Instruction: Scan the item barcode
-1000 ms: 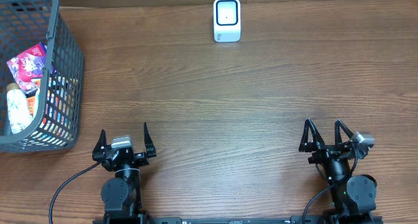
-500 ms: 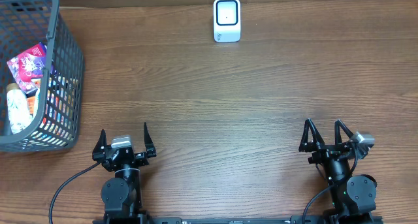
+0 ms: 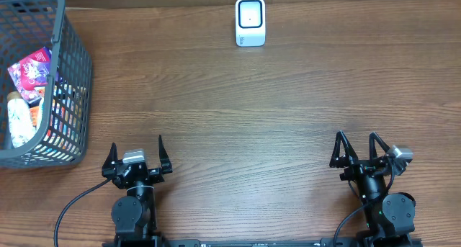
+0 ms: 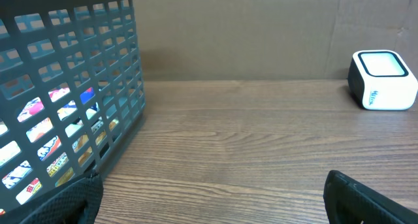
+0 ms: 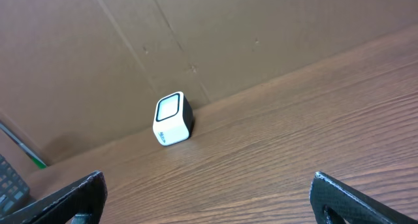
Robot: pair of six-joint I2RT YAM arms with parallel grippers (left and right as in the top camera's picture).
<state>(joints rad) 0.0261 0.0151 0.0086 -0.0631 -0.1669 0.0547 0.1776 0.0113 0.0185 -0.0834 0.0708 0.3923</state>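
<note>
tiny unreadable print on the white scanner [image 3: 250, 21] at the bench [image 3: 252, 110] far edge. items [image 3: 32, 68] in the grey basket [image 3: 81, 67], far left, half hidden, labels illegible. left gripper [image 3: 136, 145], right gripper [image 3: 356, 137]: jaws wide, empty.

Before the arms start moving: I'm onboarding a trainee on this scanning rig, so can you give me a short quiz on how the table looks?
1. True or false: the basket has items in it.
2. Where is the scanner? A) at the far edge of the table, apart from the basket; B) inside the basket; C) between the right arm's jaws.
3. Fill in: both arms' jaws are ___ and hold nothing.
Key: 1 true; 2 A; 3 open.
</note>
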